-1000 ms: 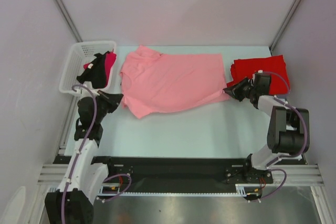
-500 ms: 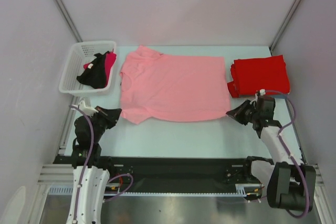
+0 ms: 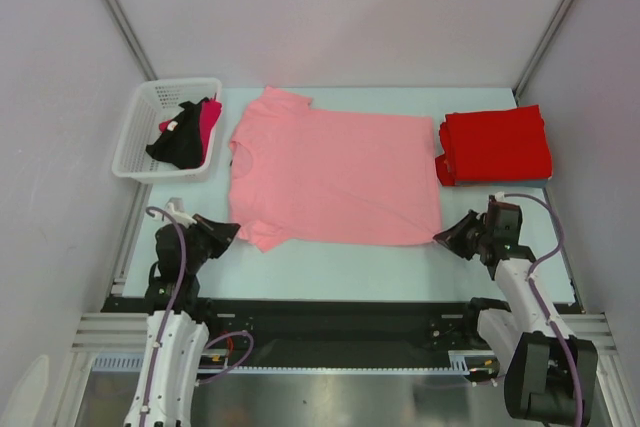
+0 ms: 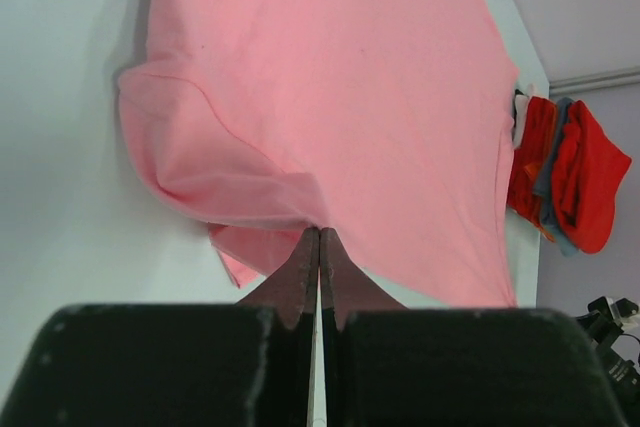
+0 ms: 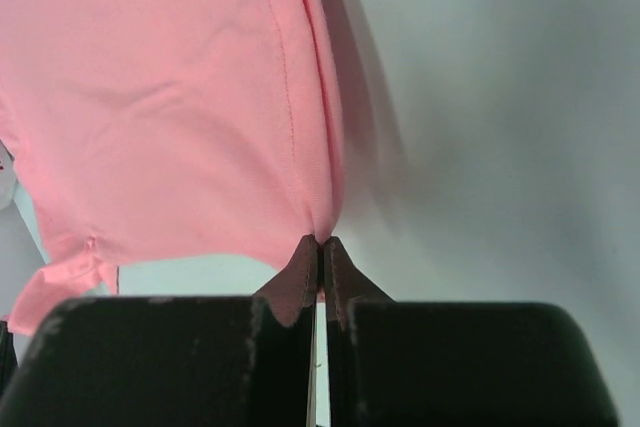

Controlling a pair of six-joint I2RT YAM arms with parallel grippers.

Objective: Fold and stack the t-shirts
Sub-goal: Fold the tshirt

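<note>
Left claw (image 3: 233,230) and right claw (image 3: 441,238) clamp tight on the pink t-shirt (image 3: 330,177); I see the right arm reaching low, the left held higher above the surface (image 3: 340,265).

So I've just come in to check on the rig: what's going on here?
Both arms hold the pink shirt, which lies spread flat on the table. The left fingers are shut on its near left edge, the right fingers on its near right corner. No fold is made yet. A folded red stack lies at the far right, and more clothes sit in the basket at the far left.
</note>
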